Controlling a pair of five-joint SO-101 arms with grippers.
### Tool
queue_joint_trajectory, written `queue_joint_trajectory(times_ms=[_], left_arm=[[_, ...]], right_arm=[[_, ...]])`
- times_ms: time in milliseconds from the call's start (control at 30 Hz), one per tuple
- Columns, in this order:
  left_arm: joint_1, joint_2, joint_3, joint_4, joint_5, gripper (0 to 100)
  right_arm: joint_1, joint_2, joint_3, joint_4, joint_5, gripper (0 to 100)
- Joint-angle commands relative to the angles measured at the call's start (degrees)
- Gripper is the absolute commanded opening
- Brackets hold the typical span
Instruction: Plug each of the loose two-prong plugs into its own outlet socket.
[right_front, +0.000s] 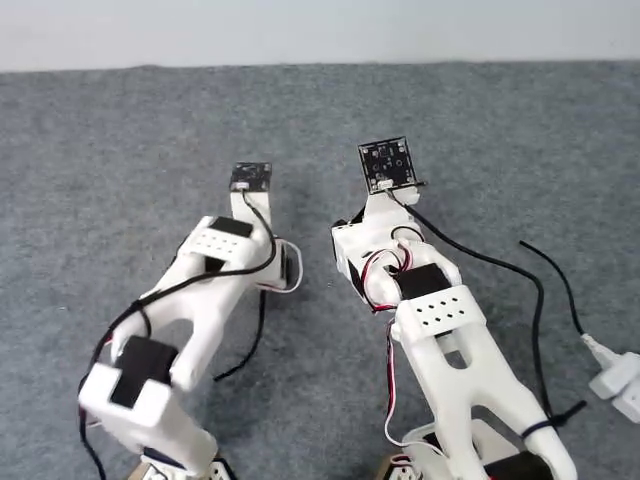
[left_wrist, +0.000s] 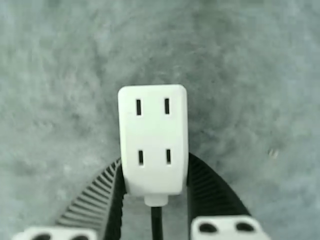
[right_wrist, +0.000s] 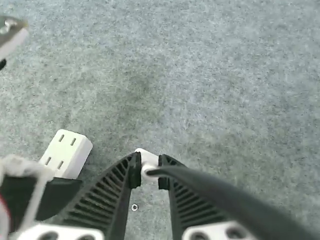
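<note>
A white outlet block (left_wrist: 152, 137) with two pairs of slots faces up over the grey carpet, and my left gripper (left_wrist: 155, 162) is shut on its cord end, black fingers (left_wrist: 207, 187) on either side. The block's black cord (left_wrist: 156, 220) runs back between them. My right gripper (right_wrist: 148, 172) is shut on a small white plug (right_wrist: 145, 161), whose black cable (right_wrist: 225, 200) trails back over a finger. In the right wrist view the outlet block (right_wrist: 65, 152) lies close beside that plug, a little apart from it. Seen from above, the left arm (right_front: 215, 280) and right arm (right_front: 430, 300) stand side by side.
More white plug pieces (right_front: 615, 375) lie at the right edge of the carpet, with a black cable running toward the far side. Grey carpet (right_front: 120, 150) covers the whole table, with open room at the far side and left.
</note>
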Motion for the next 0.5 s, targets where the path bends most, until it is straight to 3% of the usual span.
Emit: queue_joint_trajectory(times_ms=[0,267,467], left_arm=[[2.5,5.3,-5.8,2.5,9.4,2],[1.2,9.1,-10.8,6.2,8.7,3],[1.4,9.1,-10.7,7.8,5.5,22]], right_arm=[[1.1,-2.2,-3.2,0.4,-0.6,0.8],[0.9,-2.2,-5.1,3.8,-0.6,0.8],[0.7,-2.2,-5.1,3.8,-0.6,0.8]])
